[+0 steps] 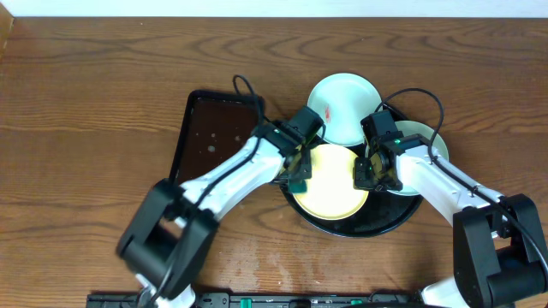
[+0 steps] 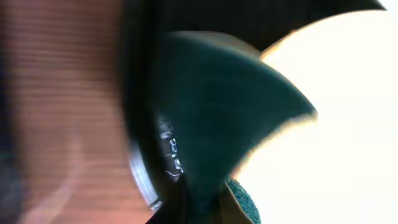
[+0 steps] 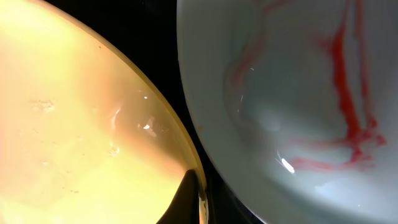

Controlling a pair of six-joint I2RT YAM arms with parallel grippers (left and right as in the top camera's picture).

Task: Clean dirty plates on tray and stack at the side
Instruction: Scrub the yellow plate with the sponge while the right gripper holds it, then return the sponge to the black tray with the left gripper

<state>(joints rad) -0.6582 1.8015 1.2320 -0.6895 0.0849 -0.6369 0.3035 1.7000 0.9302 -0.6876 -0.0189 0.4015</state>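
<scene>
The pale yellow plate [image 1: 330, 184] lies on the round black tray [image 1: 385, 221]. My left gripper [image 1: 299, 174] is at the plate's left rim, shut on a green sponge [image 1: 297, 184] that is lifted clear of the plate. The left wrist view is blurred and shows the sponge [image 2: 230, 112] in front of the yellow plate [image 2: 354, 137]. My right gripper [image 1: 373, 174] is shut on the yellow plate's right rim [image 3: 74, 124], with one dark finger [image 3: 194, 200] over the edge. A mint-white plate with red smears [image 3: 298, 93] lies just to the right [image 1: 428, 141]. Another mint-white plate [image 1: 342, 107] with a small red mark sits at the tray's far edge.
A dark brown rectangular tray [image 1: 210, 133] lies left of the black tray, under my left arm. Brown wooden table [image 1: 86, 128] surrounds everything. The black tray floor [image 3: 165, 56] shows between the two plates.
</scene>
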